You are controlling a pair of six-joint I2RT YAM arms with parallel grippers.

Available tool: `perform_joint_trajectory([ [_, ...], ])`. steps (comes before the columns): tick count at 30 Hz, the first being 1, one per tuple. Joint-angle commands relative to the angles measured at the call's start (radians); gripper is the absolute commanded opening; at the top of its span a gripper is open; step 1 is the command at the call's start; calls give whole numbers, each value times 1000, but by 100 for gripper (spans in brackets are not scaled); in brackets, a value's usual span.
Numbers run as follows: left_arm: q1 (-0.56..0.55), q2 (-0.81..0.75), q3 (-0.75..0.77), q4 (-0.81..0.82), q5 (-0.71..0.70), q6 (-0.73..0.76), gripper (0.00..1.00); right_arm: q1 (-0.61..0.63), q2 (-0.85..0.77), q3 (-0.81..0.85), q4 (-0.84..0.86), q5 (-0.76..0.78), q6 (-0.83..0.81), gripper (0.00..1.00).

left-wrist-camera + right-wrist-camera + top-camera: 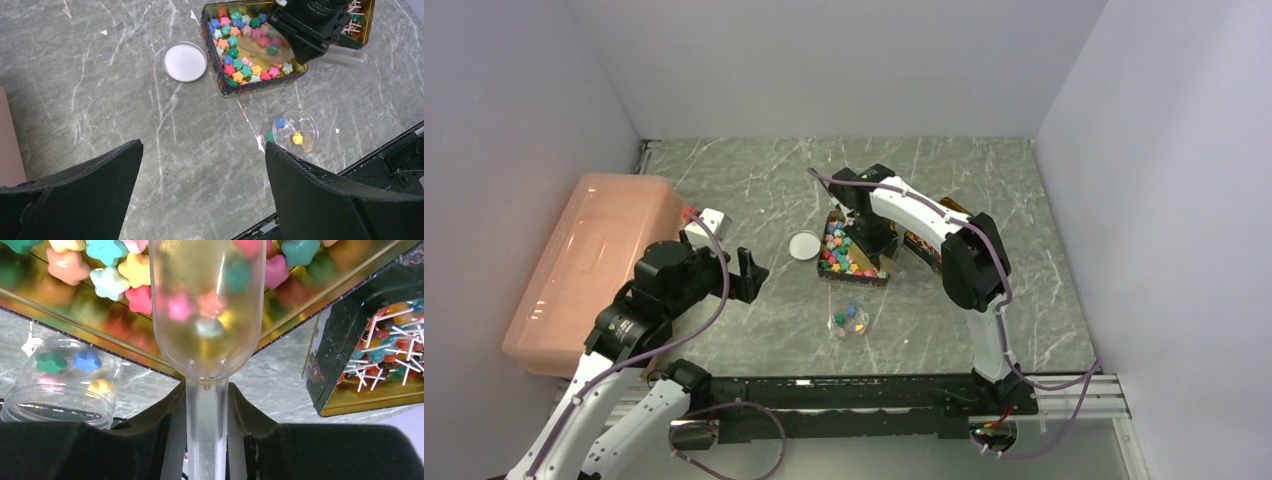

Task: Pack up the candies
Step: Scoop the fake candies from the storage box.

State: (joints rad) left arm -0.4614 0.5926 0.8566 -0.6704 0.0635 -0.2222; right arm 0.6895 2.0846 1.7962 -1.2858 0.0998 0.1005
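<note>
Star-shaped candies (239, 56) in pink, blue, green, yellow and orange fill an open gold tin (220, 84) at mid-table. My right gripper (206, 396) is shut on the handle of a clear plastic scoop (207, 310), whose bowl lies low over the candies (125, 275); blurred coloured shapes show through it. A small clear jar (295, 131) with four candies inside stands nearer the arms, its white lid (185, 62) left of the tin. My left gripper (204, 145) hangs open above bare table, left of the jar (848, 319).
A second tin (380, 347) holding stick lollipops sits right of the candy tin. A large pink lidded bin (594, 255) lies along the left wall. The black base rail (864, 390) runs across the near edge.
</note>
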Motion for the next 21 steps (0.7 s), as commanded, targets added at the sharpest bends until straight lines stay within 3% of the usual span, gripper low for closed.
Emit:
perform_joint_trajectory([
  [1, 4, 1, 1, 22, 7, 6, 99, -2, 21, 65, 1, 10, -18, 0],
  [21, 6, 23, 1, 23, 3, 8, 100, -2, 92, 103, 121, -18, -18, 0],
])
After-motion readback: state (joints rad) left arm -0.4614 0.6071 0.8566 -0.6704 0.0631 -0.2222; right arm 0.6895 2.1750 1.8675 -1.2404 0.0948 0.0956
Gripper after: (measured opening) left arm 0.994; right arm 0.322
